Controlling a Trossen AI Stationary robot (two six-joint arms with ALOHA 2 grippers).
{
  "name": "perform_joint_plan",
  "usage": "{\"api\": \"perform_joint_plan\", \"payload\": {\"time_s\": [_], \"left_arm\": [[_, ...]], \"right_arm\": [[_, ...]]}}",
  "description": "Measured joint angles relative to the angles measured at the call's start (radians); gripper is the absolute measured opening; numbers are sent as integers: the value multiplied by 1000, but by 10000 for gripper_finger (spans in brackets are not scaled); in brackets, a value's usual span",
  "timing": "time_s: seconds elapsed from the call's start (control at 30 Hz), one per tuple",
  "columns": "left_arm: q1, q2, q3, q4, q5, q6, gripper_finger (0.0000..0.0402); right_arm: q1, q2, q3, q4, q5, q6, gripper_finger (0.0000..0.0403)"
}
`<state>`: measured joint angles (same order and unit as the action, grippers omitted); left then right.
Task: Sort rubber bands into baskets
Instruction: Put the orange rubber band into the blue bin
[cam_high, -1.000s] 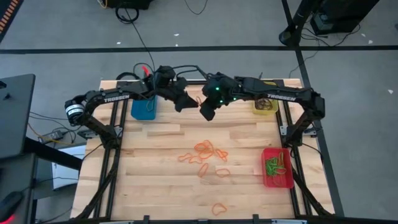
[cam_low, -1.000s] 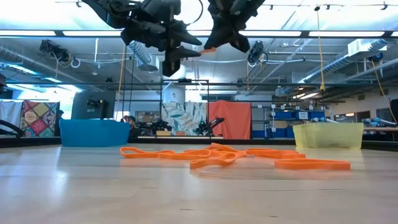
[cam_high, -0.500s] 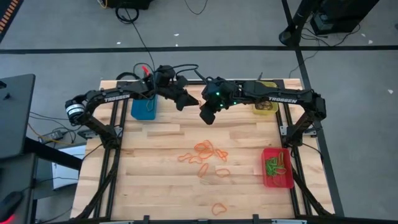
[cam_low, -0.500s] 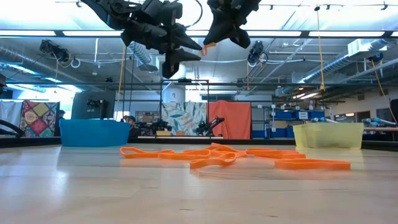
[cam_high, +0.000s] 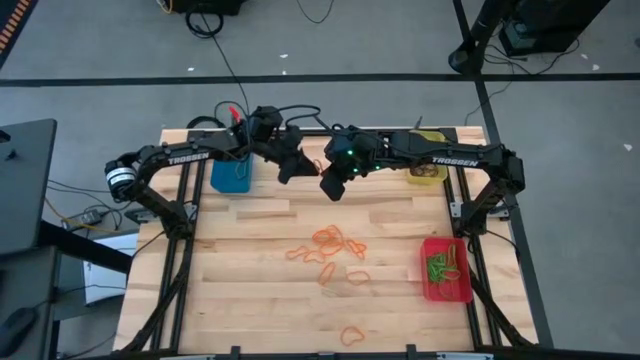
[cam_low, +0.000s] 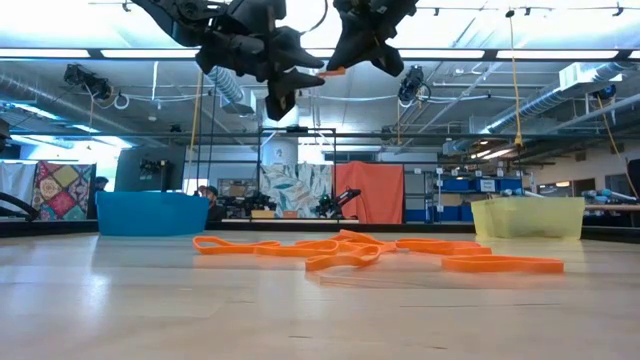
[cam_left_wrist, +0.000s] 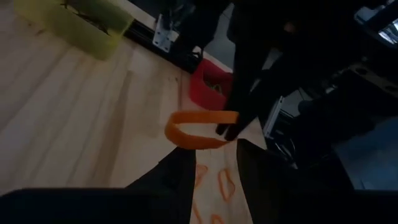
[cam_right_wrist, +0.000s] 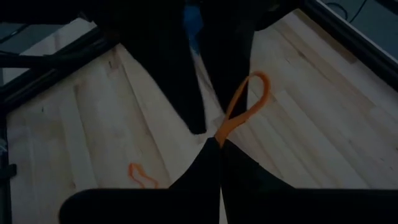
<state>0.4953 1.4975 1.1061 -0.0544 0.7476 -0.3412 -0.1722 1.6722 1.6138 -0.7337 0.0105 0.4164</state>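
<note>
My right gripper (cam_high: 331, 187) hangs high over the table's far middle, shut on an orange rubber band (cam_left_wrist: 200, 129). My left gripper (cam_left_wrist: 216, 149) is open and points level at that band from the table's left, its fingertips (cam_low: 312, 68) close beside the loop. More orange rubber bands (cam_high: 331, 246) lie flat in a loose heap at the table's middle, and one (cam_high: 352, 335) lies near the front edge. The blue basket (cam_high: 231, 177) stands far left, the yellow basket (cam_high: 425, 168) far right, and the red basket (cam_high: 446, 270), holding green bands, at the right edge. My right gripper pinches one end of the orange band (cam_right_wrist: 226, 132) between its two fingertips, slanting down from the table's right. The rest of the loop (cam_right_wrist: 254, 93) sticks out beyond the fingers, clear of the table. My left gripper: I cannot tell whether its fingers (cam_right_wrist: 188, 99) touch the band.
Both arms meet above the far middle of the wooden table (cam_high: 240, 300). The table's near left part is bare wood. Black frame rails (cam_high: 175, 260) run along both sides of the table.
My left gripper has rolled a little about the line it points along, staying next to the held band. The band stays in my right gripper, high above the table.
</note>
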Motion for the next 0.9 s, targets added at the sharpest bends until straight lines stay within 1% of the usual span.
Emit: {"api": "perform_joint_plan", "payload": {"time_s": [0.07,0.13,0.2,0.3,0.33,0.43,0.53,0.63,0.73,0.8,0.9], "left_arm": [[0,0,0,1,-26,1,114],[0,0,0,1,-61,19,96],[1,0,0,1,-81,29,70],[2,0,0,6,-75,26,19],[2,0,0,7,-65,23,10],[2,0,0,7,-24,-1,8],[2,0,0,5,-7,-25,4],[8,0,0,4,-4,-55,9],[18,0,0,18,-4,-91,30],[30,0,0,44,-1,-110,53],[44,-1,0,72,41,-116,100]], "right_arm": [[0,0,0,0,0,0,6],[0,0,0,0,-1,11,6],[0,0,0,0,-3,19,7],[4,0,0,1,-3,19,7],[6,0,0,0,-3,18,7],[8,0,0,0,-3,14,8],[8,0,0,0,3,13,8],[8,0,0,1,19,11,8],[8,0,0,1,23,11,8],[9,1,0,4,23,10,8],[16,1,0,9,24,7,8]]}}
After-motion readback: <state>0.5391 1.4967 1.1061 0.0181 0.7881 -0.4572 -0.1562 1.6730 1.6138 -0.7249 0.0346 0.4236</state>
